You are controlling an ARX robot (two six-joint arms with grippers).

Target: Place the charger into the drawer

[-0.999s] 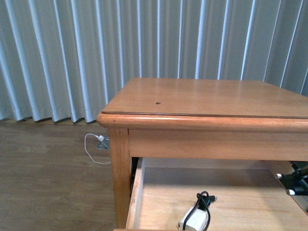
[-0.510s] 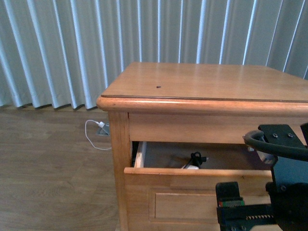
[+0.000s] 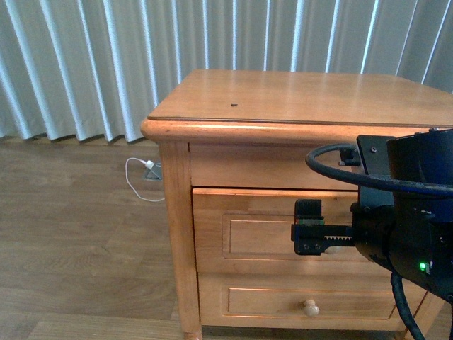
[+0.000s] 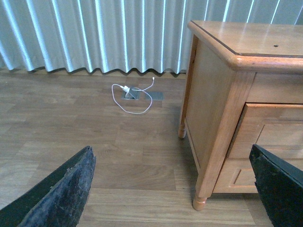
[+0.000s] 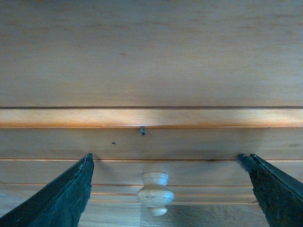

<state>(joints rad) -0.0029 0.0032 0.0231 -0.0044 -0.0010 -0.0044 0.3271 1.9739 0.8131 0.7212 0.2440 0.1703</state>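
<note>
Nightstand point(image 3: 297, 99) | upper drawer point(image 3: 248, 237) flush shut; charger unseen, judged inside | right claw point(image 5: 156, 189), jaws apart, faces a knob point(image 5: 155, 193) at 6 o'clock | left claw point(image 4: 170, 189) apart, idle | step: closing done; next: retract.

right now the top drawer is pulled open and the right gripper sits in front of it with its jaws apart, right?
Not quite: the top drawer is pushed shut, its front flush with the cabinet, as the front view shows. The rest holds: the right gripper sits in front of it with its jaws apart.
</note>
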